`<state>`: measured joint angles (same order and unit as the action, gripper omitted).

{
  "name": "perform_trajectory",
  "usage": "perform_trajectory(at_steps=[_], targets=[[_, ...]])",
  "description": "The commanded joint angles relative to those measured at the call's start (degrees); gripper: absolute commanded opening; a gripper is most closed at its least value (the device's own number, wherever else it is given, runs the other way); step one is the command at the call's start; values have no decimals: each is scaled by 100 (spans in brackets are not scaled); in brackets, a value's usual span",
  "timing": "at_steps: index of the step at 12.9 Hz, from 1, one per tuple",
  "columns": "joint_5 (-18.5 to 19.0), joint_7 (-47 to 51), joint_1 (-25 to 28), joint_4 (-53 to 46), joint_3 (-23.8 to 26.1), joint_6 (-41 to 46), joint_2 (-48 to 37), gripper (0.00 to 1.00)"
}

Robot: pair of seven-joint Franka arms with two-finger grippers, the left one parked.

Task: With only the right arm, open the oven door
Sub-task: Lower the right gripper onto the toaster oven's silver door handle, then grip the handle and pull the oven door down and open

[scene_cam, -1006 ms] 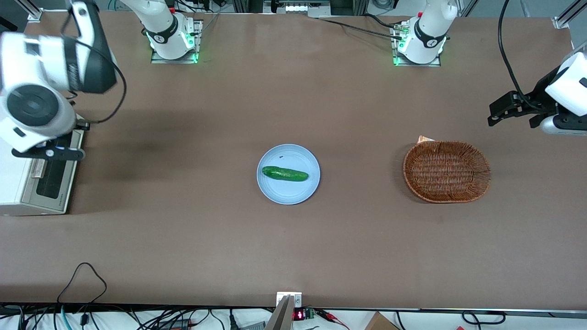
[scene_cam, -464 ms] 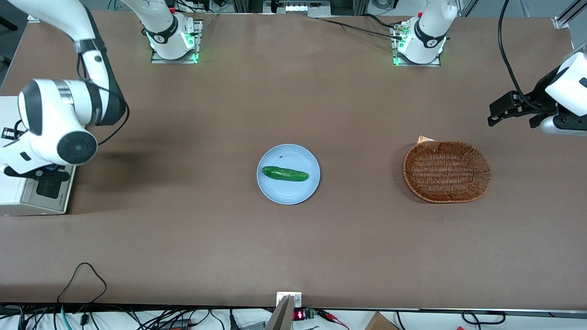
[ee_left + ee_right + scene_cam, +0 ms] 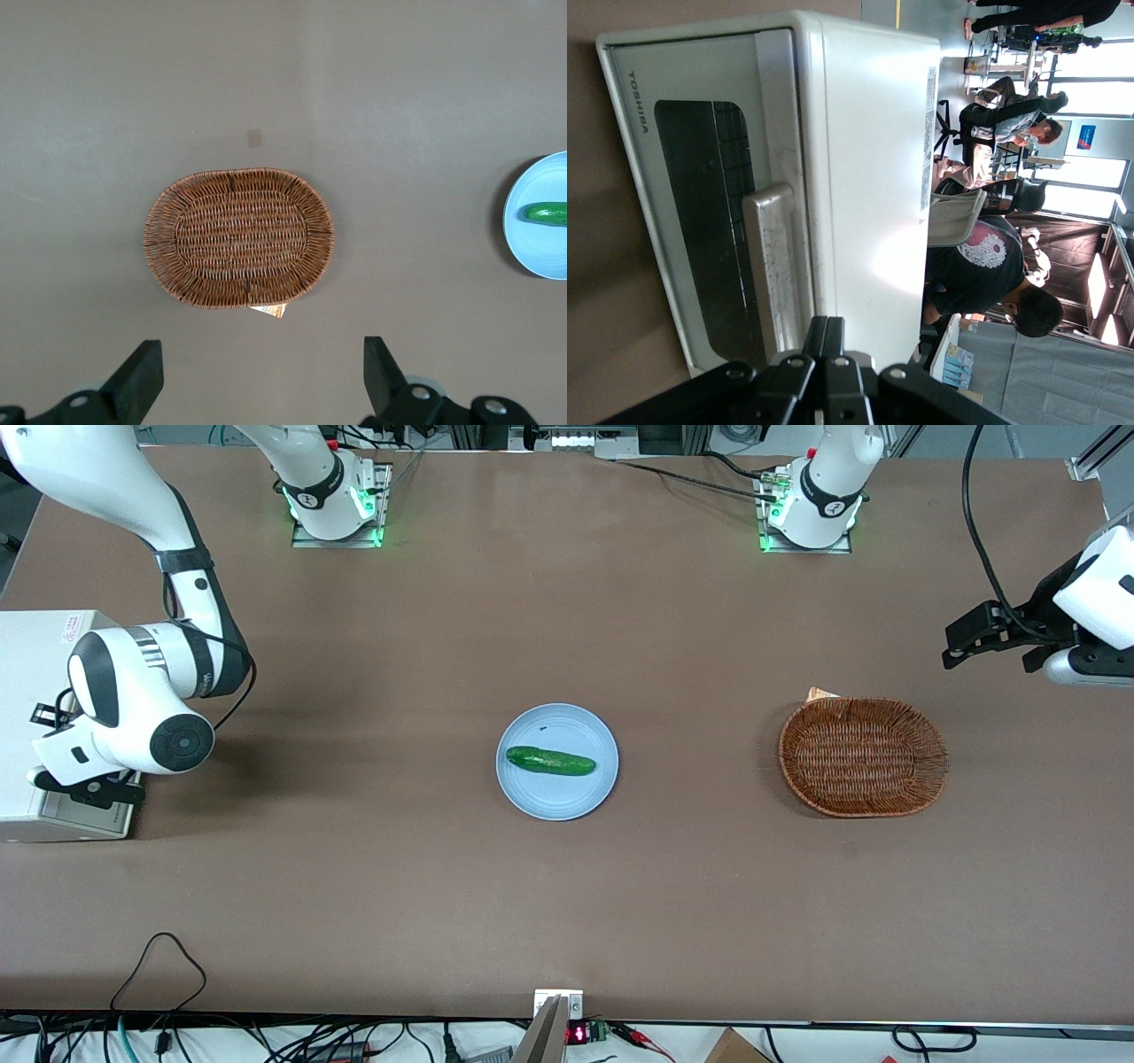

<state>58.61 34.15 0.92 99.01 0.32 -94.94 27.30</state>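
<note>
The cream-white oven (image 3: 35, 657) stands at the working arm's end of the table. Its door (image 3: 709, 195) is closed, with dark glass and a pale bar handle (image 3: 775, 266). In the front view only a strip of the door (image 3: 89, 821) shows under the right arm's wrist (image 3: 133, 708). My gripper (image 3: 827, 329) is shut and empty, its two fingers pressed together. It hangs in front of the door, its tips close to the handle and the door's top edge. In the front view the gripper (image 3: 87, 788) sits over the oven's front.
A pale blue plate (image 3: 532, 793) with a green cucumber (image 3: 549, 761) lies mid-table. A wicker basket (image 3: 863, 756) lies toward the parked arm's end. Cables hang along the table edge nearest the front camera.
The right arm's wrist has swung lower and nearer the front camera across the oven's front. More of the oven's top shows now, and less of the door.
</note>
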Motion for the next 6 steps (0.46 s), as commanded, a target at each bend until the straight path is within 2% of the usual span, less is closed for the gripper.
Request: perform_trajectory(at_steps=[1, 4, 6], targets=[[133, 224, -126, 136, 29, -191, -31, 2], [379, 486, -258, 145, 38, -340, 126, 2], [388, 532, -276, 180, 29, -437, 162, 2]])
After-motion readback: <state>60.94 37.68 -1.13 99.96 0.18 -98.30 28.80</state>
